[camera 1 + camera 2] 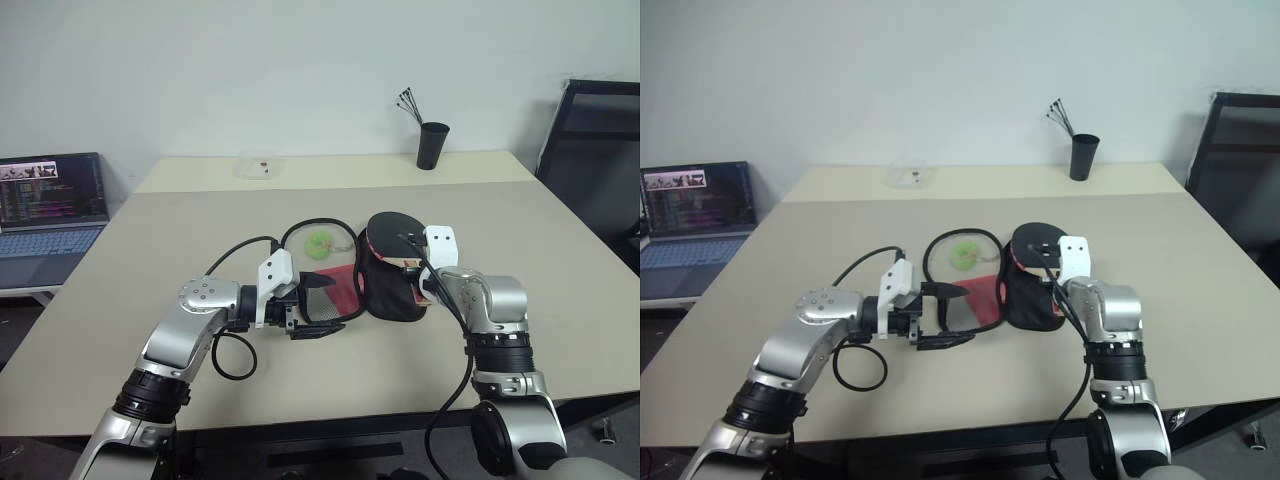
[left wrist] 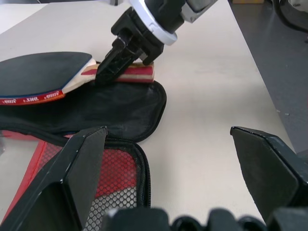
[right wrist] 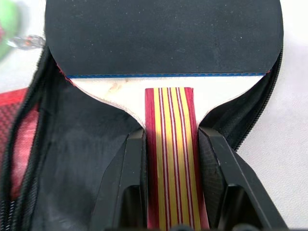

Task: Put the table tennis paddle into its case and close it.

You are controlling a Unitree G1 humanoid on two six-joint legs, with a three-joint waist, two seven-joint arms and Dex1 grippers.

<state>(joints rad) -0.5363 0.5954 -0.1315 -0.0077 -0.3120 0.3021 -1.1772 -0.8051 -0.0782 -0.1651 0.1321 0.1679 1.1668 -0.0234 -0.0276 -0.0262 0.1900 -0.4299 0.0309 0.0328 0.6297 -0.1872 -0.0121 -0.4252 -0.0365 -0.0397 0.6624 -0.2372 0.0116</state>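
A wide beige counter (image 1: 560,260) is seen from above, filling the middle of the frame. A dark chair (image 1: 600,150) stands at the right edge, and an open laptop (image 1: 50,205) sits at the left edge on a lower surface. Near the centre of the counter lies the case (image 1: 392,290), unzipped, its black fabric spread and a red mesh-lined flap (image 1: 335,290) folded out towards the left. A small green tag (image 1: 322,243) is seen inside the flap's black rim. The table tennis paddle (image 3: 163,36) is held over the open case, its black blade lying on or just above the black fabric; contact cannot be confirmed. The striped wooden handle (image 3: 169,159) is gripped between the two black fingers of the right hand (image 3: 169,163), which are closed against its sides. The left hand (image 1: 310,310) is placed left of centre, beside the mesh flap, with its fingers spread wide and nothing held. A black cup (image 1: 432,145) stands at the counter's far edge, upper right of centre.
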